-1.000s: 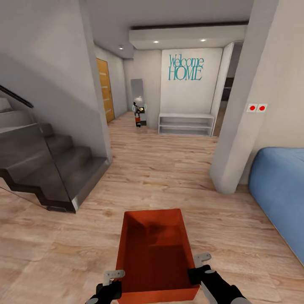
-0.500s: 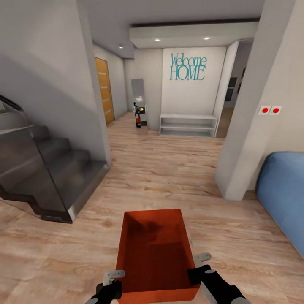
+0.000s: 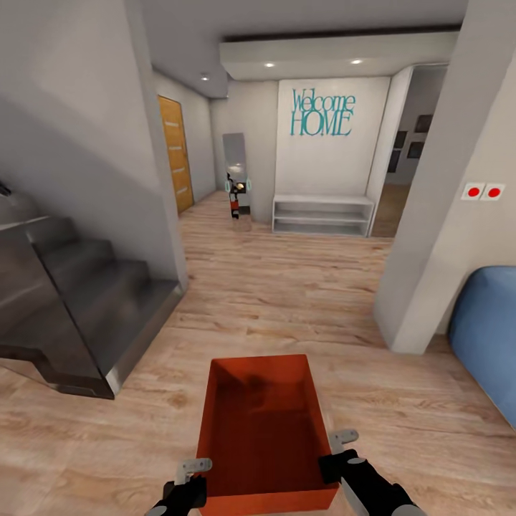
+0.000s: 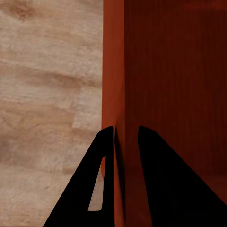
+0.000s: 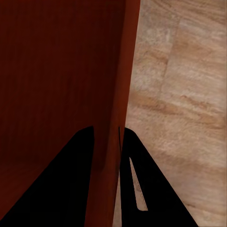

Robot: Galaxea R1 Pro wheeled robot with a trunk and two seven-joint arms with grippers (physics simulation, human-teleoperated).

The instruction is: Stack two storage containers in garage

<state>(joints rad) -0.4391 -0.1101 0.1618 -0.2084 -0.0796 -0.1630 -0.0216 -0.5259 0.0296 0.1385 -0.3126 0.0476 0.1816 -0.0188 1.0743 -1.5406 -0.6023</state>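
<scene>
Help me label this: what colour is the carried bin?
Orange-red storage container, clearest in the head view.

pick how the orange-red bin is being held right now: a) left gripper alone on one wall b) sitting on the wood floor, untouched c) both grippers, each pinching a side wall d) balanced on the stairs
c: the left gripper and right gripper each have one finger inside and one outside a side wall of the storage container, carried above the wood plank floor.

The right gripper [image 5: 106, 142] was clamped on the thin side wall of the orange-red rectangular plastic storage container [image 5: 56, 71], one black finger [image 5: 61, 189] inside it, the other outside at three o'clock over the light wood plank floor [image 5: 184, 94].
</scene>
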